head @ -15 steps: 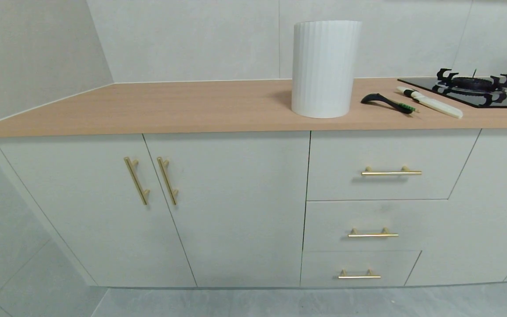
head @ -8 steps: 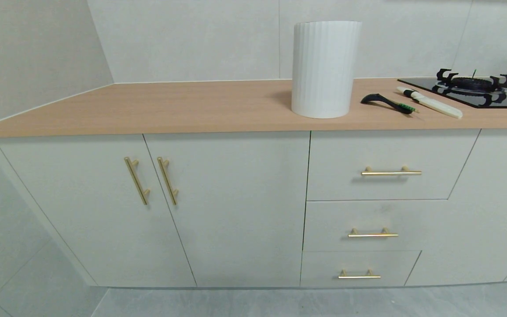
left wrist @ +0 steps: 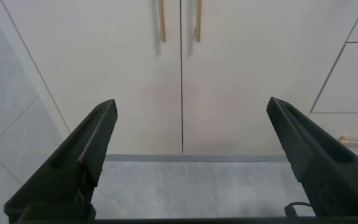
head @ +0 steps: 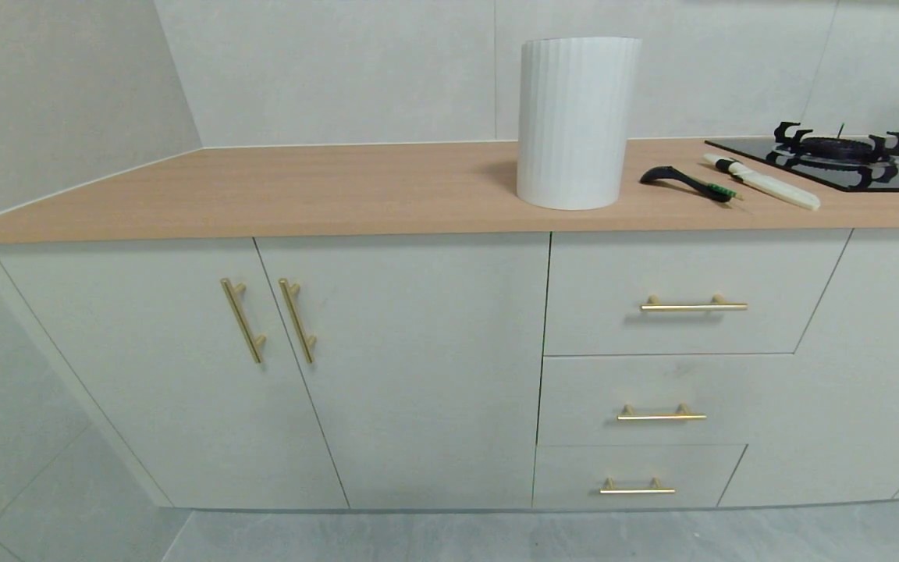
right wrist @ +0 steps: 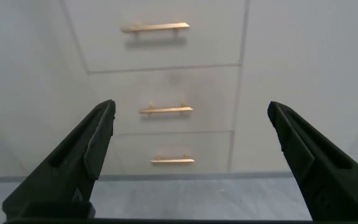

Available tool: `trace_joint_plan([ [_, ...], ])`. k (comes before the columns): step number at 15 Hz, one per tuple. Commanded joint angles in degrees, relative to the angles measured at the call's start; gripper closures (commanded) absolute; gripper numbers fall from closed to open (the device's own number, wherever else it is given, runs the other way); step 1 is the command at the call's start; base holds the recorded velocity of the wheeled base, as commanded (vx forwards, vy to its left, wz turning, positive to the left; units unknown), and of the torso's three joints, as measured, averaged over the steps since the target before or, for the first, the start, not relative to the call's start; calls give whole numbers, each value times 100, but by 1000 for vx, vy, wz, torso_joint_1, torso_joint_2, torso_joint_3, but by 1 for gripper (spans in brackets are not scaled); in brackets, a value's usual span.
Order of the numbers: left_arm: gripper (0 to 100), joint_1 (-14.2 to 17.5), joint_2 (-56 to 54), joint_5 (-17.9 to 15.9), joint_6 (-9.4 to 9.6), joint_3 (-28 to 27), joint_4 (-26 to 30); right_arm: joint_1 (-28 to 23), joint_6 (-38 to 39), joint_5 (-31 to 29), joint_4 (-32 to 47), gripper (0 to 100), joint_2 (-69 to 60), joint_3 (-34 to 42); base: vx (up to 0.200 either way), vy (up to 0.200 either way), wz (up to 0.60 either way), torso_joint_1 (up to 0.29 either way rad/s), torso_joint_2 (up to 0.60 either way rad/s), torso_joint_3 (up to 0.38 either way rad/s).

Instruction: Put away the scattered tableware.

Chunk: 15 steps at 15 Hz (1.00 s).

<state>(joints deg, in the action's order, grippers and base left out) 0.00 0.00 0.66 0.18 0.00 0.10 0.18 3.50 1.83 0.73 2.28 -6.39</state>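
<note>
Left hand (left wrist: 191, 106): wide open, and I have nothing in it. Its two fingers (left wrist: 92, 146) stand far apart.
Ahead of left hand: two doors (left wrist: 104, 68), both shut. Their seam runs in line with the gap between my fingers.
Higher than left hand: the pair of door handles (left wrist: 162, 22), upright bars either side of that seam.
Below left hand: floor (left wrist: 185, 186), grey tile running up to the foot of the doors.
Right hand (right wrist: 191, 107): wide open as well, and it grips nothing.
Ahead of right hand: three drawers (right wrist: 166, 87) stacked one over another, all shut. The middle handle (right wrist: 165, 109) sits in line with the gap between my fingers, the top handle (right wrist: 155, 27) higher and the bottom handle (right wrist: 172, 160) lower.
Above both hands: the worktop (head: 301, 187), over the doors and drawers, well apart from either hand.
Pot (head: 577, 121): white and ribbed, upright on the worktop above where the doors meet the drawers.
Peeler (head: 687, 183): black, lying flat near the pot, over the drawers my right hand faces.
Knife (head: 765, 181): white, lying flat just beyond the peeler. I cannot tell whether the two touch.
Hob (head: 847, 160): black, at the worktop's end on my right hand's side, with the knife's far end at its edge.
</note>
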Motion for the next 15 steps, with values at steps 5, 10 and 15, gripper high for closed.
trace_joint_plan([
  [5, 0, 0, 9, 4, -1, 0, -1, 351, 46, 696, -29, 0, 2251, -636, 0, 0, 0, 0, 0, 0],
  [10, 0, 0, 9, 4, -1, 0, -1, 500, -148, 661, -627, 0, 5634, -1620, 0, 0, 0, 0, 0, 0],
  [15, 0, 0, 9, 4, -1, 0, -1, 597, -192, 134, -2174, 0, 7770, -1831, 0, 0, 0, 0, 0, 0],
])
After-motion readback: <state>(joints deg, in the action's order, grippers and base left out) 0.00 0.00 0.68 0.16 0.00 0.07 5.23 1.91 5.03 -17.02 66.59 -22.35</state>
